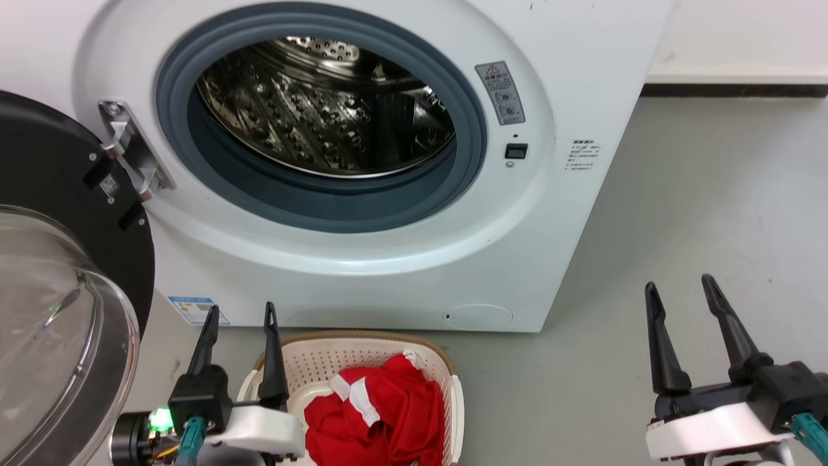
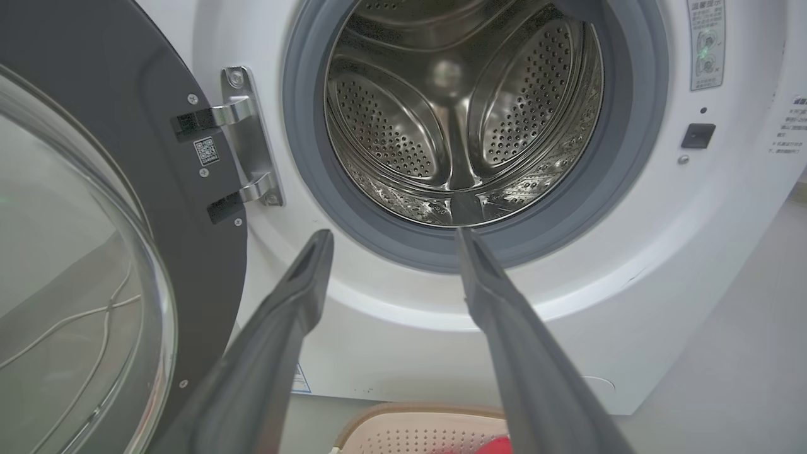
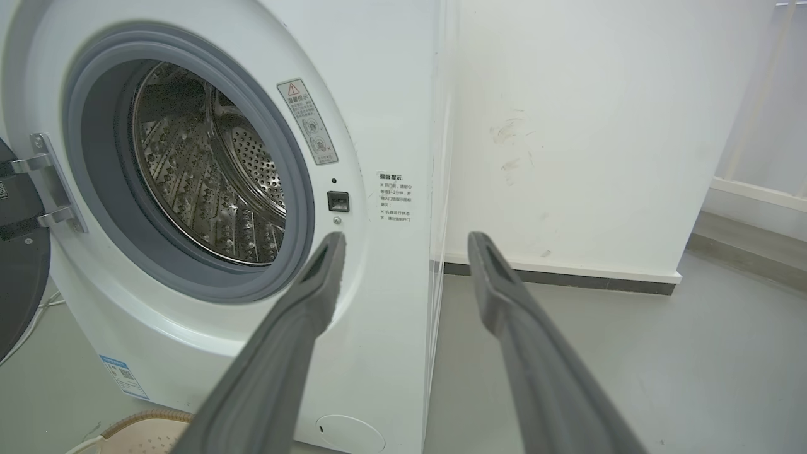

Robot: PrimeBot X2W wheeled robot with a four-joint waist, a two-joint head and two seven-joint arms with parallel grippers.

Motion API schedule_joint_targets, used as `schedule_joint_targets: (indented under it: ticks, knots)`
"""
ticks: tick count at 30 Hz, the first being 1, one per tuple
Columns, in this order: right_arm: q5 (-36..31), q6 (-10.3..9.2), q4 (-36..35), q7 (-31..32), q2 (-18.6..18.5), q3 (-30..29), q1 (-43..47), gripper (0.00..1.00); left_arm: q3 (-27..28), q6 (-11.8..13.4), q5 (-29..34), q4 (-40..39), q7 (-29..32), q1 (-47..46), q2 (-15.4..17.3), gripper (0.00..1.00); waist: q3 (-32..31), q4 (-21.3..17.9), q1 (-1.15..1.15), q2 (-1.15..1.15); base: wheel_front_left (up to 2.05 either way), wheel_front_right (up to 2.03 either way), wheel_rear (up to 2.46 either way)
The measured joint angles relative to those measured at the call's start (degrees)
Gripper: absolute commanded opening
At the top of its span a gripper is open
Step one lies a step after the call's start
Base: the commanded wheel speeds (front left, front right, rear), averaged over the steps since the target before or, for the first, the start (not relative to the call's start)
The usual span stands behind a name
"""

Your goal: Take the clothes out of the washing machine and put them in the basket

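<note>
**Left pincer (image 1: pixel 241 310) and right pincer (image 1: pixel 678 285) empty; drum (image 1: pixel 323 110) bare, clothes (image 1: pixel 388 414) in basket (image 1: pixel 336 362)**

Left pincer: fingers fully parted, nothing between them. Head view puts it over the basket's far-left rim, tips toward the washer (image 1: pixel 550 213). Its wrist view looks between the fingers straight into the porthole.

Right pincer: fingers parted about as much, nothing held. It hangs over the bare floor (image 1: pixel 711 194), well apart from the basket, to its right. Its wrist view aims at the washer's right front edge and the wall beyond.

Drum: perforated steel and paddles show in all three views, and no red fabric shows anywhere. The left wrist view reaches down to the drum's bottom, which is also bare. The grey seal hides a narrow strip at the front lip.

Door (image 1: pixel 39 323): swung wide open to the left.

Clothes: a red heap with white trim lies inside the basket, toward its right side. The near part is cut off by the frame edge. No fabric shows on the floor or draped over the visible rim.

Basket: on the floor just in front of the washer, below the porthole.

Judgement: unloading looks finished. At most a check of the hidden lip strip is left.
</note>
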Motion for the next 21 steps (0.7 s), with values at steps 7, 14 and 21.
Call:
schedule_joint_targets:
  ticks: [7,14,21]
  knots:
    - [0.48,0.00,-0.35,0.00,0.00,0.45,2.71,1.00,1.81,0.03,1.26,-1.90,0.01,3.91,-0.80,1.00,-2.82,-0.54,0.00,0.00,0.00,0.00,0.00]
    - [0.85,0.00,-0.44,0.00,0.00,1.18,4.05,1.00,2.76,-0.42,1.86,-2.71,0.01,5.87,-1.25,1.00,-4.53,-1.28,0.01,0.00,0.00,0.00,0.00]
    - [1.01,0.00,-0.43,0.00,0.00,1.52,4.39,1.00,3.79,-0.56,2.20,-2.85,0.01,7.05,-1.44,1.00,-5.63,-1.77,0.01,0.00,0.00,0.00,0.00]
